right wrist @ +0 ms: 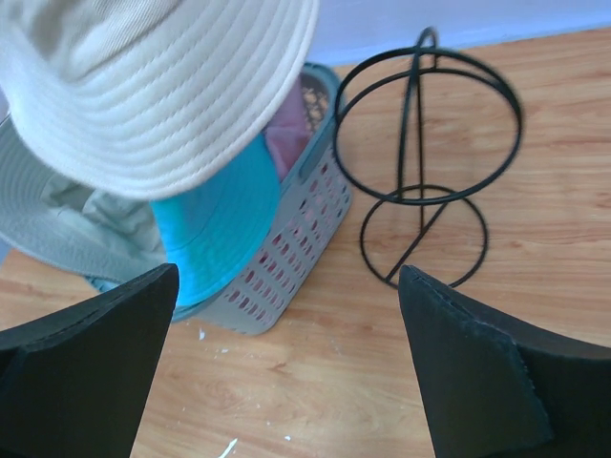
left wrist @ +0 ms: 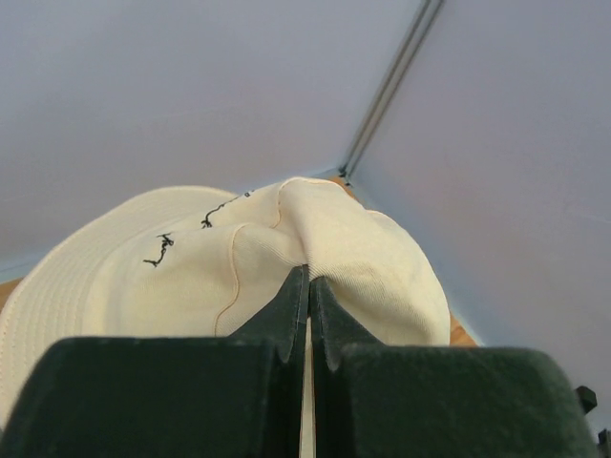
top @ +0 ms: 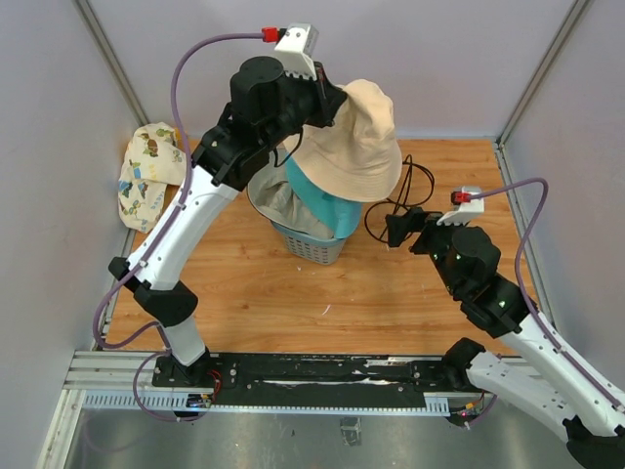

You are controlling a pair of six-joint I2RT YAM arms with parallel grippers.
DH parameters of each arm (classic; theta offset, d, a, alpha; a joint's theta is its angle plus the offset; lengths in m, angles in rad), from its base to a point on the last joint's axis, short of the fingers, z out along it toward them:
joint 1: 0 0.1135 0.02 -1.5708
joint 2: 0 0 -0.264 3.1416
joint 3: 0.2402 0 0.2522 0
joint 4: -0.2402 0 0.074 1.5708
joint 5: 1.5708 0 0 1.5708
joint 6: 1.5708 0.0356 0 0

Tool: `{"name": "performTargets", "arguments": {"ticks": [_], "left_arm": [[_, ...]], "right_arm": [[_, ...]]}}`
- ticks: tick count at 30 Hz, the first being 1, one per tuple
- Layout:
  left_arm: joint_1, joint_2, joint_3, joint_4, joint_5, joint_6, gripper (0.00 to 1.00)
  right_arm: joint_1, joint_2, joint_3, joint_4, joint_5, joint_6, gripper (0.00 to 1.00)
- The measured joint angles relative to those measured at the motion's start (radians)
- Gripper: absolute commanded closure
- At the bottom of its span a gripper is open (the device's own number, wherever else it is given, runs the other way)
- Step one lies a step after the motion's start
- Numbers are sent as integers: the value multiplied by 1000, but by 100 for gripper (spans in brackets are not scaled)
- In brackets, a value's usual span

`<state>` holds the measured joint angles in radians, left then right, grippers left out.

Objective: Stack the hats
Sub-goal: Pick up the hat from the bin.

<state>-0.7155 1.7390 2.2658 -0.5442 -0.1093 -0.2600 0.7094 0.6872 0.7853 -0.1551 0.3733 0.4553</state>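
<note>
Where the left arm [top: 195, 205] reaches toward the top centre of the overhead view, the left jaws are clenched on the crown of the beige bucket hat [top: 356, 147]. In the left wrist view its two black fingers [left wrist: 286, 320] press together, with a fold of the pale fabric bunched at their tips and a line of dark stitched script across the crown. The beige bucket hat hangs in the air with its brim drooping down. It is above and slightly to the right of the blue-grey mesh basket [top: 317, 249], which stands on the wooden tabletop [top: 293, 303] near the middle of the frame. A teal hat [top: 327, 205] sticks up over the basket's rim directly under that brim; I cannot tell whether the two touch. A grey hat [top: 278, 200] is draped over the basket's left side, and the right wrist view shows a bit of pink fabric [right wrist: 286, 134] inside, at the far wall.

Just to the right of the basket stands a black wire hat stand [top: 400, 200], upright on the wood. The right jaws are spread wide and grasp nothing; they are held high above the table at the centre right of the overhead frame, close to the stand and facing it and the basket. A cream cloth with cartoon prints [top: 146, 176] lies crumpled at the upper left, well apart from the basket.
</note>
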Motion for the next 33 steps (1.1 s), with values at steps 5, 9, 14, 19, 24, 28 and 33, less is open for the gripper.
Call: {"name": "performTargets", "arguments": {"ticks": [5, 9, 14, 19, 24, 28, 33], "left_arm": [[1, 10, -34, 89, 114, -27, 99], [1, 64, -30, 195, 224, -68, 100], [1, 190, 36, 281, 326, -122, 99], [0, 313, 80, 362, 409, -183, 100], [-4, 395, 113, 415, 450, -221, 99], [-7, 419, 113, 464, 473, -254, 99], [-8, 421, 125, 537, 481, -290, 100]], "right_arm": [[0, -32, 10, -22, 153, -8, 1], [-8, -80, 10, -50, 253, -7, 1], [-43, -152, 5, -61, 330, -7, 1], [-63, -194, 5, -69, 388, -15, 1], [-63, -195, 5, -84, 418, -33, 2], [-65, -195, 5, -86, 430, -47, 2], [-107, -195, 5, -85, 439, -66, 2]]}}
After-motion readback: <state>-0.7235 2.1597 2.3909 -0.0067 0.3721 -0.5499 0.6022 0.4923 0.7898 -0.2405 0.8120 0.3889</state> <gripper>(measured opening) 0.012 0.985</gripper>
